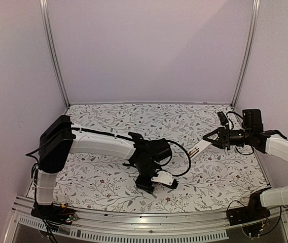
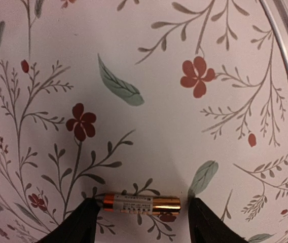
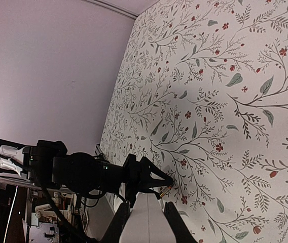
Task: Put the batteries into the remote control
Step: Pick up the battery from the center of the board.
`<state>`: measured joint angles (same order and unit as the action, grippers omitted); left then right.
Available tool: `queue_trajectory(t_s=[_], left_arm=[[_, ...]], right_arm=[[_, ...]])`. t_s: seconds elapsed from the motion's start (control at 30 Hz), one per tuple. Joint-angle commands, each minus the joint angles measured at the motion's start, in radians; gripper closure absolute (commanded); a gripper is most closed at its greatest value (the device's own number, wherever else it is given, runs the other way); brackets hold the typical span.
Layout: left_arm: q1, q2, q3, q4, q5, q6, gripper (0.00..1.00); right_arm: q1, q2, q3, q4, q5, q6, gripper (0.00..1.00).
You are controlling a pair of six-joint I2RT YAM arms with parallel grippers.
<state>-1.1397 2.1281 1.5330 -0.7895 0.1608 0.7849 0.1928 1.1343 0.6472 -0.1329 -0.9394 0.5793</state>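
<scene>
Found left fingers [image 2: 80,225] parted, bracketing one battery [image 2: 141,204] end to end on the table [image 2: 149,126]. Found right fingers [image 3: 117,228] clamped on the remote control [image 3: 146,220], well apart to the right. Risks pinching by the ends: could squirt out, roll away.

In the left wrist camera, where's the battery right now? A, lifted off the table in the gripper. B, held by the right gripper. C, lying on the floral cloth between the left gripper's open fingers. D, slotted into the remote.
C: the battery lies flat on the floral cloth, with the left gripper open and one finger beyond each end.
</scene>
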Motion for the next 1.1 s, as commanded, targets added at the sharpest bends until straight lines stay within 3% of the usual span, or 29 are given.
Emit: queue_trajectory(t_s=[0.0,0.1,0.43,0.6,0.73,0.97,1.07], left_arm=[[0.008,0.009,0.013,-0.018,0.003,-0.004,0.35],[0.003,0.017,0.025,-0.017,-0.001,-0.006,0.32],[-0.004,0.022,0.031,-0.017,0.018,-0.016,0.41],[0.002,0.018,0.022,-0.019,-0.025,-0.054,0.56],[0.016,-0.003,0.022,0.001,-0.03,-0.165,0.67],[0.021,-0.109,-0.077,0.169,-0.073,-0.436,0.7],[0.023,-0.152,-0.108,0.239,-0.154,-0.641,0.72]], right_arm=[[-0.007,0.01,-0.003,0.019,-0.021,-0.004,1.0],[-0.009,0.011,-0.001,0.019,-0.021,-0.004,1.0],[-0.008,0.015,-0.001,0.019,-0.02,-0.004,1.0],[-0.009,0.015,-0.001,0.018,-0.021,-0.004,1.0],[-0.011,0.01,-0.001,0.019,-0.019,-0.004,1.0],[-0.01,0.009,-0.001,0.02,-0.02,0.0,1.0],[-0.011,0.006,-0.001,0.02,-0.016,0.002,1.0]])
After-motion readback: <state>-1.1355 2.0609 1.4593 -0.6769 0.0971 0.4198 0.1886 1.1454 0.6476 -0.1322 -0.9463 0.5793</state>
